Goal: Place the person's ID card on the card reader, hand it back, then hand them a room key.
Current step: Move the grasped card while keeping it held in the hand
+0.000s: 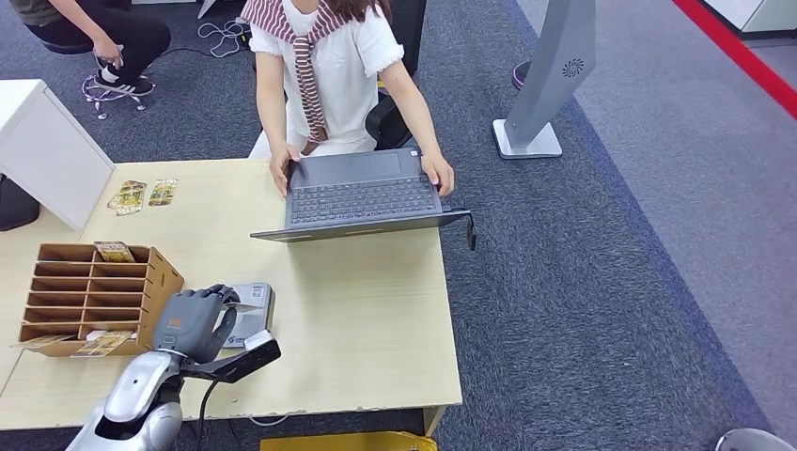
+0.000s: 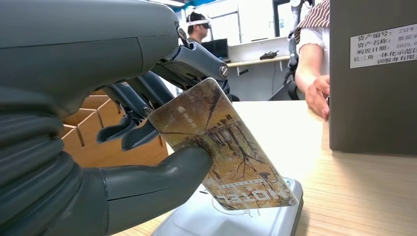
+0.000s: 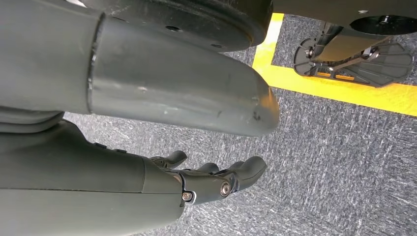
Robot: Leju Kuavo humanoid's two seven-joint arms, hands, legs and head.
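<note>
My left hand hovers at the table's front left, over the pale grey card reader. It pinches a card printed with brown trees between thumb and fingers. The card is tilted, and its lower end, lettered HOTEL, is down at the reader's top face. Whether they touch I cannot tell. My right hand hangs over grey carpet with its fingers loosely apart and nothing in it. The person sits across the table with both hands on a laptop.
A wooden pigeonhole rack with a few cards in it stands just left of the reader. Several more cards lie at the table's far left. A white cabinet stands to the left, and a grey stand is on the carpet to the right.
</note>
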